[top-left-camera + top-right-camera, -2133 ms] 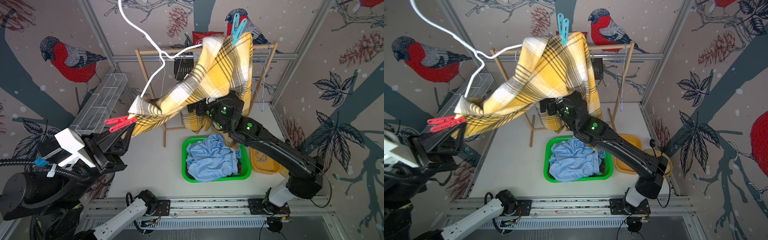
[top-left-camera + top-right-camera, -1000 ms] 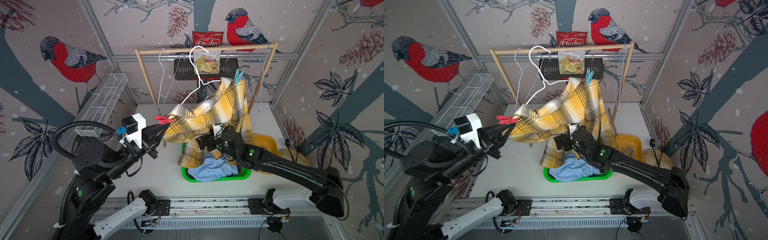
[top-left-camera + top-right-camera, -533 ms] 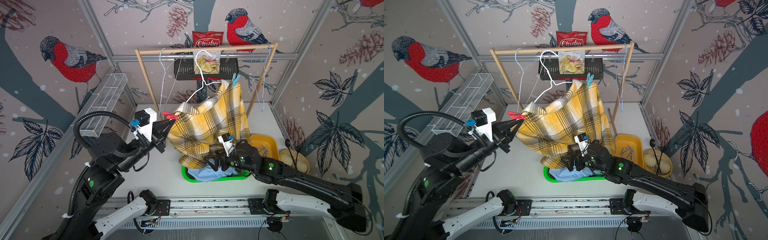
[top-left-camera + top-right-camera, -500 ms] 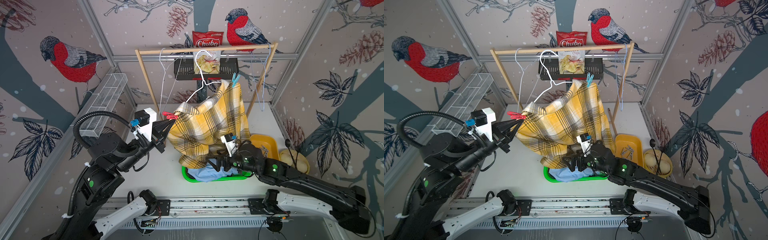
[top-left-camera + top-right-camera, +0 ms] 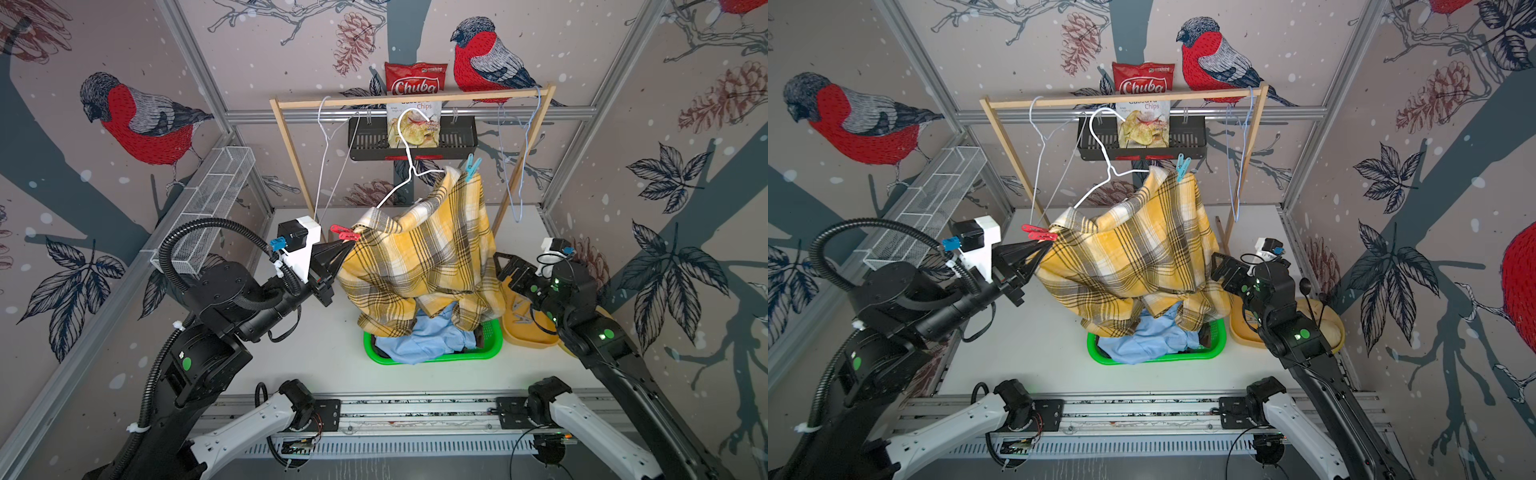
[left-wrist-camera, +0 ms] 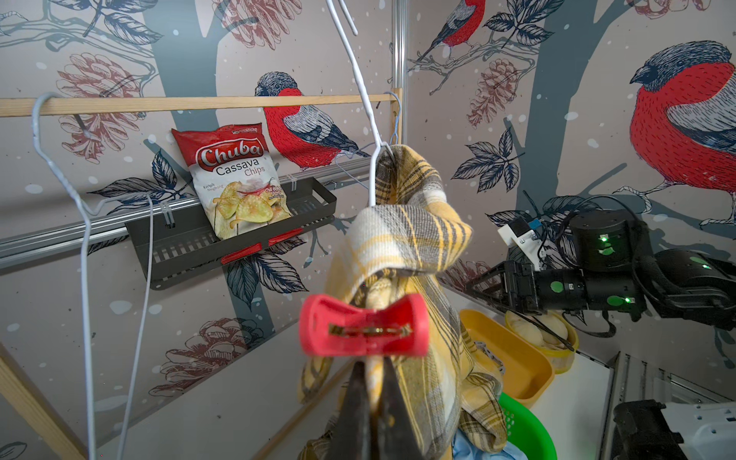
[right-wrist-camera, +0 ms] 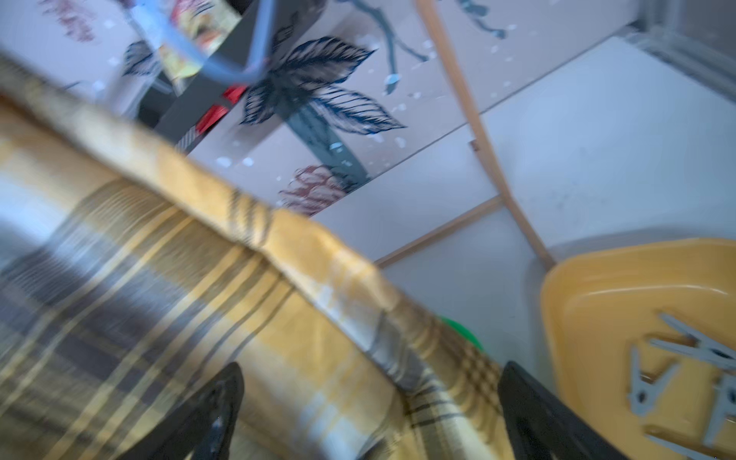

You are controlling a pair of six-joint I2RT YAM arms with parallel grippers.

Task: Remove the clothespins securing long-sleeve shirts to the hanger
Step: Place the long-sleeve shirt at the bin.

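Red plastic sits just above my left end effector (image 5: 345, 249). The red clothespin (image 5: 345, 233) pins one shoulder of the mustard plaid shirt (image 5: 419, 257) to the white hanger (image 5: 409, 166). My left jaws are clenched on that cloth-wrapped hanger end, right under the pin. My right end effector (image 5: 505, 266) is released, jaws wide, close beside the shirt's other flank and above the yellow tray (image 5: 534, 334), where grey clothespins (image 7: 677, 358) lie. The light blue clothespin (image 5: 472, 166) grips the opposite shoulder, high up. The shirt's hem drapes into the green basket (image 5: 432, 358).

To do this well, I judge the left grip must stay firm so the hanger cannot swing. The right jaws should close squarely on a pin's flared tails, not its nose, squeeze until the nose gapes, then draw it off along the cloth without snagging.
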